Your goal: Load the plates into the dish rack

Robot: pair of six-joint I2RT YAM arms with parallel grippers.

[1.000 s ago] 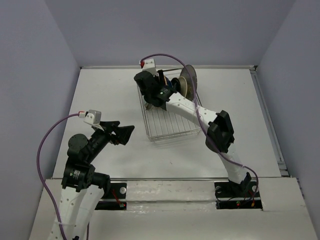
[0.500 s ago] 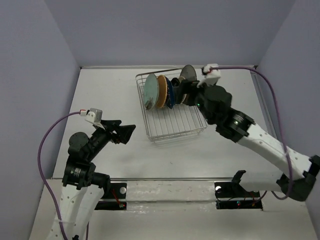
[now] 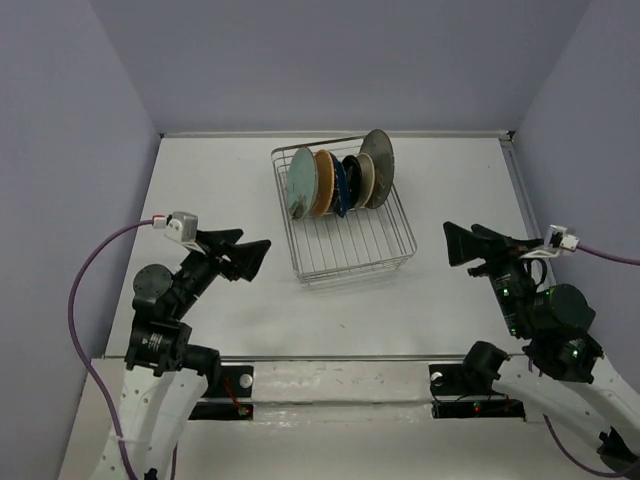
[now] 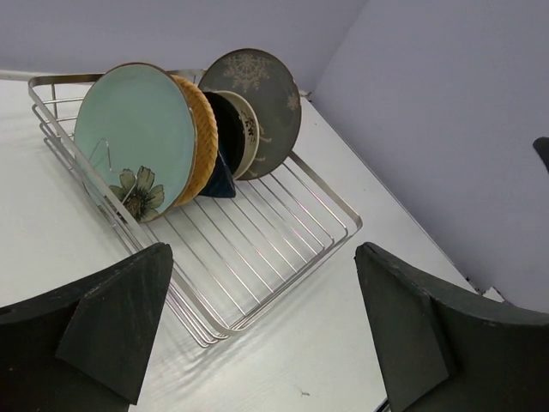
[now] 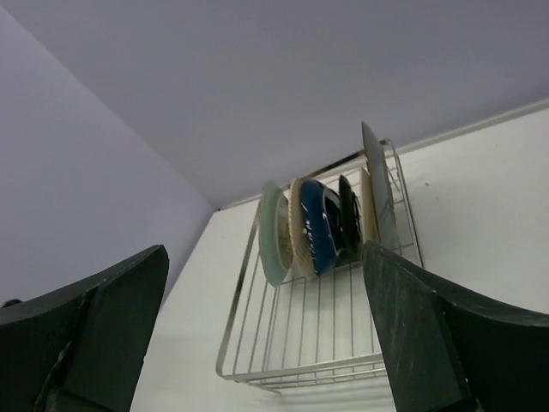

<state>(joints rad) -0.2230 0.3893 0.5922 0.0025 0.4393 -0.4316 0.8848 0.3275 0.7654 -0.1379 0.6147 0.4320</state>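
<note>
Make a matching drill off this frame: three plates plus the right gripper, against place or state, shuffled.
Column A
1. teal plate
2. orange plate
3. grey plate
4. right gripper

Column B (row ends as seen in the top view)
a. right end of the row
b. open, empty, off to the right of the rack
c. left end of the row
d. second from the left

Pairs: 1-c, 2-d, 3-a, 4-b
</note>
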